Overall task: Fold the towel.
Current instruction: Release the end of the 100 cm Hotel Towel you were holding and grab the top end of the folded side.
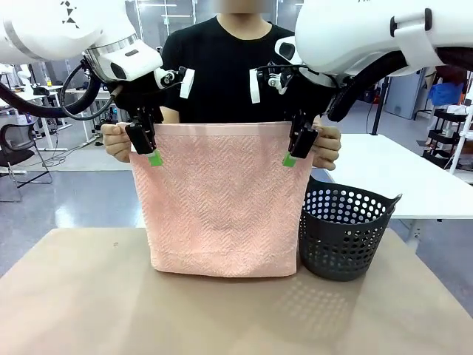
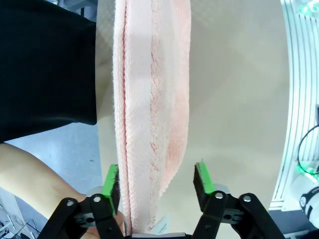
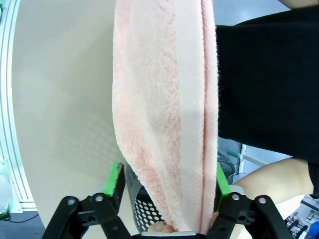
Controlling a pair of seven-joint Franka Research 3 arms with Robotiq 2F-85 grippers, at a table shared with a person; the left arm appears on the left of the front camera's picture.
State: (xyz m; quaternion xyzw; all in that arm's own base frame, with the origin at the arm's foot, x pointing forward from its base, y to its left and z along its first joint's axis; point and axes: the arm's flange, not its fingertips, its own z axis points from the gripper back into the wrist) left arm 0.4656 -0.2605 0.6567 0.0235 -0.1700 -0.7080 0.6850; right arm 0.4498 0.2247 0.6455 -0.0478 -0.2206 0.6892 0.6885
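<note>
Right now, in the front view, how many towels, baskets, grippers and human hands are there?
towel: 1
basket: 1
grippers: 2 (left gripper, right gripper)
person's hands: 2 (one hand, other hand)
Total: 6

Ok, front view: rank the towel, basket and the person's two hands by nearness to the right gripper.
1. towel, top corner inside the right gripper.
2. hand, just beside it, picture right.
3. basket, lower down, picture right.
4. other hand, towel's far corner, picture left.

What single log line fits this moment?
towel: person's hands hold top corners | left gripper: open astride edge | right gripper: open astride edge
</note>
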